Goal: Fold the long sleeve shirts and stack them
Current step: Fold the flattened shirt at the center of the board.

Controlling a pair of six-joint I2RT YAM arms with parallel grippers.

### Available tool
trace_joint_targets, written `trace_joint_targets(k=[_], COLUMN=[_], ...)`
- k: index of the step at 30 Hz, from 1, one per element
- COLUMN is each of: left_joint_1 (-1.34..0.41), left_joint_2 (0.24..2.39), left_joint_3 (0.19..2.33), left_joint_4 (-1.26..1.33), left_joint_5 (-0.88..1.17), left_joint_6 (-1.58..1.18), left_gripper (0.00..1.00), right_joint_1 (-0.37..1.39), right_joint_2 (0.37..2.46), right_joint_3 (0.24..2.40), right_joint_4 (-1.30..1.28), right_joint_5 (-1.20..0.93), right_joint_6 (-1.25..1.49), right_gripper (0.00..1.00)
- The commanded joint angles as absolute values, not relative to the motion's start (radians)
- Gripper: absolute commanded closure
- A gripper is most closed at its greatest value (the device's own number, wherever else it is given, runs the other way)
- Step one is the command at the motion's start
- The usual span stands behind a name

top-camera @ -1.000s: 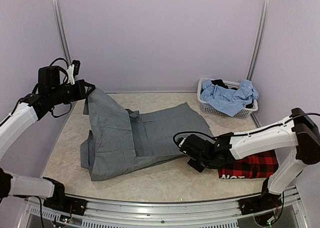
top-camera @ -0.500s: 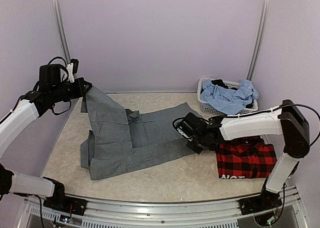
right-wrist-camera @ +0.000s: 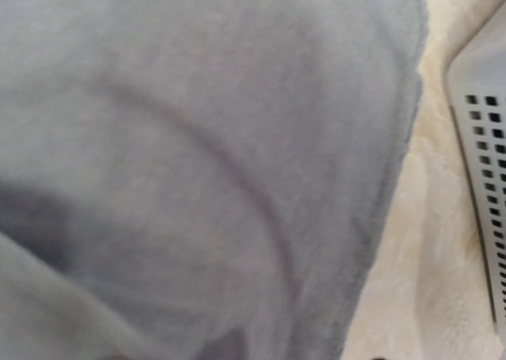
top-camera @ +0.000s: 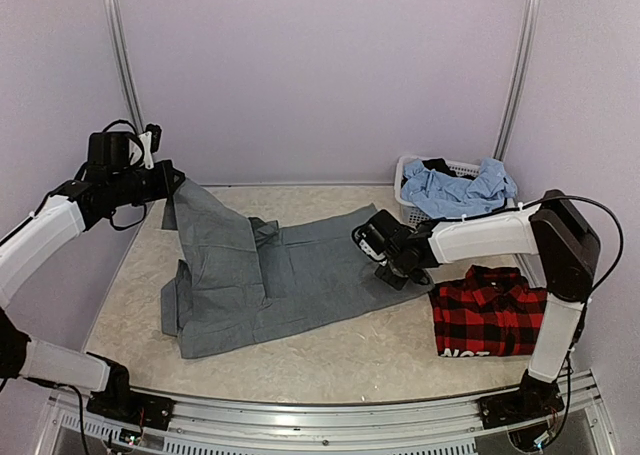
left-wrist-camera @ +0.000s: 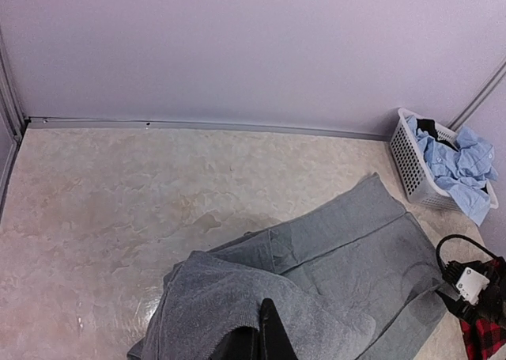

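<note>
Looking at where things stand, I'd call this roughly halfway, maybe a bit less. One of the two shirts, the red-and-black plaid flannel shirt (top-camera: 490,320), lies as a tidy folded rectangle at the near right of the beige marbled tabletop (top-camera: 330,360), with a bit of white lettering peeking out at its near edge, so that one looks done to me. The plain grey button-up shirt (top-camera: 300,270) is the one in hand: it's spread across the middle of the table, mostly flat on the right side but rumpled and doubled over on the left. The left gripper (top-camera: 172,181) is pinched tight on the far left corner of the grey fabric and holds it up off the table, so the cloth slopes down from the fingers. The right gripper (top-camera: 388,258) sits low over the right end of the grey shirt, near the plaid one. Its wrist camera shows grey cloth right up close, a strip of table and the edge of a white basket, but no fingers, so I honestly can't tell if that claw is spread or closed, or if it has any fabric. Off in the far right corner there's a white plastic laundry basket (top-camera: 412,215) with a light blue garment (top-camera: 455,193) heaped in it; whether that counts for the task I can't say. What's left, as I read it: get the grey shirt properly folded, then set it on the plaid one to make the stack.
</note>
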State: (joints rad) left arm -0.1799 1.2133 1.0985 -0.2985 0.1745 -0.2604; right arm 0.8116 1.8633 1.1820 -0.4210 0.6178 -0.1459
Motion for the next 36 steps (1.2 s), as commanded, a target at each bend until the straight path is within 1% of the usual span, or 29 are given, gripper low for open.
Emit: trace_joint_targets(k=[1,6,9,12,18,26,36], left_joint_1=[-0.172,-0.173,-0.172,-0.173,-0.201,-0.41,-0.571], left_joint_2=[1.225,1.242,1.242,1.237,1.213,1.191,1.206], left_joint_3=[1.082,1.084,1.079,1.075,1.049,0.977,0.897], left_joint_4=[-0.261,-0.259,-0.253,-0.238,-0.161,-0.112,-0.094], left_joint_5=[0.171,0.173,0.186,0.225,0.359,0.206,0.116], left_joint_6=[-0.26,-0.262,-0.264,-0.268,-0.288,-0.279,-0.255], left_gripper=[1.0,1.0,1.0,1.0,1.0,1.0,1.0], right_joint_1=[0.757,0.717,0.713,0.712,0.713,0.713,0.712], right_joint_2=[1.896,1.926,1.926,1.871,1.691,1.597,1.576], right_joint_3=[1.209,1.223,1.225,1.215,1.162,1.119,1.049], right_joint_4=[-0.378,-0.36,-0.363,-0.362,-0.299,-0.27,-0.22], right_joint_5=[0.635,0.615,0.617,0.553,0.342,0.16,0.018], right_joint_6=[-0.173,-0.183,-0.176,-0.146,-0.074,-0.003,0.108], right_gripper=[0.39,0.34,0.33,0.33,0.33,0.33,0.33])
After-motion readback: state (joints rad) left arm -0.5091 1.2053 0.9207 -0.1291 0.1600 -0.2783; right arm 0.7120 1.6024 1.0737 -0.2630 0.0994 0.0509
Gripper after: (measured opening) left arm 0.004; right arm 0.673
